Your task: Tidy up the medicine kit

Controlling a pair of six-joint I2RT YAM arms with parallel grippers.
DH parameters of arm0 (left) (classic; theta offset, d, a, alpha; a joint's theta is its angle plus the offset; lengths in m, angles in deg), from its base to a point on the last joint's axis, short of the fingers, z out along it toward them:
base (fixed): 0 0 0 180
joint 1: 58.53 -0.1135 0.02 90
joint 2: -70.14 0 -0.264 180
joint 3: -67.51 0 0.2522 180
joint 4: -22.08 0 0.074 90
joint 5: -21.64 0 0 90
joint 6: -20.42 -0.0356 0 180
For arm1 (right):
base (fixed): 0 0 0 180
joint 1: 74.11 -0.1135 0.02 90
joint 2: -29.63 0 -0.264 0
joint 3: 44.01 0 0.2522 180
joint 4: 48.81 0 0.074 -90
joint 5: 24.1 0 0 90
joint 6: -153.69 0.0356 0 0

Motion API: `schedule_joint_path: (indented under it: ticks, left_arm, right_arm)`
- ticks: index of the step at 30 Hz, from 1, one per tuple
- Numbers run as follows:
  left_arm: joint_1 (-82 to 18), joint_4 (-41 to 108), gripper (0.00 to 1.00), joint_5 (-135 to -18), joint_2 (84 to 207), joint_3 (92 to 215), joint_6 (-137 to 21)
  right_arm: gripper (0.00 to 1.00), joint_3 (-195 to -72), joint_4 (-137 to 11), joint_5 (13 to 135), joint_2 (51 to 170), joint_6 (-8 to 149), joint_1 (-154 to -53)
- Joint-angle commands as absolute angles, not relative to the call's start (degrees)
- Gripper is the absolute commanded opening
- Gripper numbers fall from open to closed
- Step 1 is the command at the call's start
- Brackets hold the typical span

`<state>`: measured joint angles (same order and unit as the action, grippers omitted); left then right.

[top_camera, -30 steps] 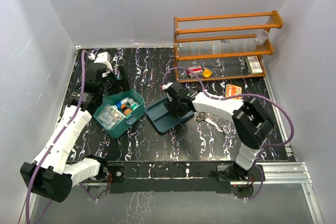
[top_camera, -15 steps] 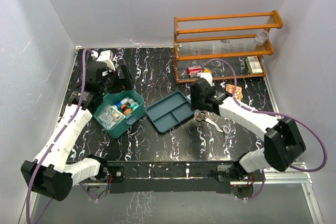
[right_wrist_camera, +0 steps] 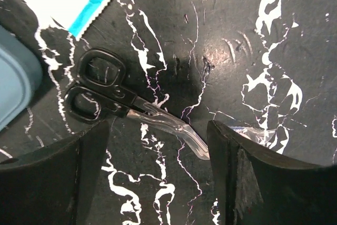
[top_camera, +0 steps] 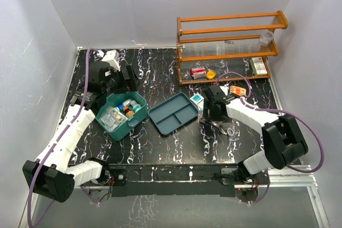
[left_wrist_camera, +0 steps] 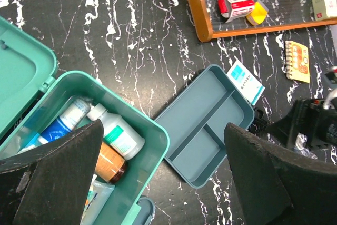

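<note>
The medicine kit (top_camera: pixel 118 123) is a teal-green box with its lid open, left of centre on the table. In the left wrist view the medicine kit (left_wrist_camera: pixel 158 136) holds a white bottle (left_wrist_camera: pixel 118 136), an amber bottle (left_wrist_camera: pixel 108 164) and a blue tube (left_wrist_camera: pixel 66 125). My left gripper (top_camera: pixel 124 78) hovers open above the kit's far side, holding nothing. My right gripper (top_camera: pixel 211 115) stands open low over black-handled scissors (top_camera: pixel 215 125). In the right wrist view the scissors (right_wrist_camera: pixel 100 88) lie flat, their metal blades between my right gripper's (right_wrist_camera: pixel 158 126) fingers, untouched.
A blue-teal divided tray (top_camera: pixel 173 113) lies empty between kit and scissors. A white-and-blue packet (top_camera: pixel 197 99) rests at its right corner. An orange card (top_camera: pixel 239 91) and a clear wrapper (top_camera: pixel 232 131) lie nearby. The orange wooden rack (top_camera: pixel 230 46) stands at the back right, holding small boxes.
My right arm swung from the tray rightward and down over the scissors, its jaws opening wider. The white-and-blue packet now shows beside the tray. The left arm barely shifted.
</note>
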<state>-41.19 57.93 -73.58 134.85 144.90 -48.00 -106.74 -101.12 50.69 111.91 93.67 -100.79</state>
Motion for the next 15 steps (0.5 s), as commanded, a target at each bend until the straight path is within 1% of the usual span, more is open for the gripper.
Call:
schedule_joint_path:
  ticks: [1, 10, 12, 15]
  left_arm:
    - [-41.4, 54.2, 0.96, -78.9, 132.6, 144.6, -50.9]
    - [-41.3, 51.7, 0.96, -80.6, 128.5, 143.3, -52.5]
    - [-41.4, 51.5, 0.96, -80.9, 128.1, 143.0, -52.3]
    - [-41.4, 51.4, 0.96, -81.1, 127.8, 142.9, -52.1]
  right_arm:
    - [0.73, -107.4, -99.5, 52.0, 115.0, 93.4, -100.1]
    - [0.72, -106.5, -96.3, 52.8, 117.2, 91.3, -100.0]
    - [0.71, -106.1, -95.6, 53.6, 117.8, 90.9, -100.0]
    - [0.66, -105.1, -94.7, 55.1, 118.5, 90.4, -100.0]
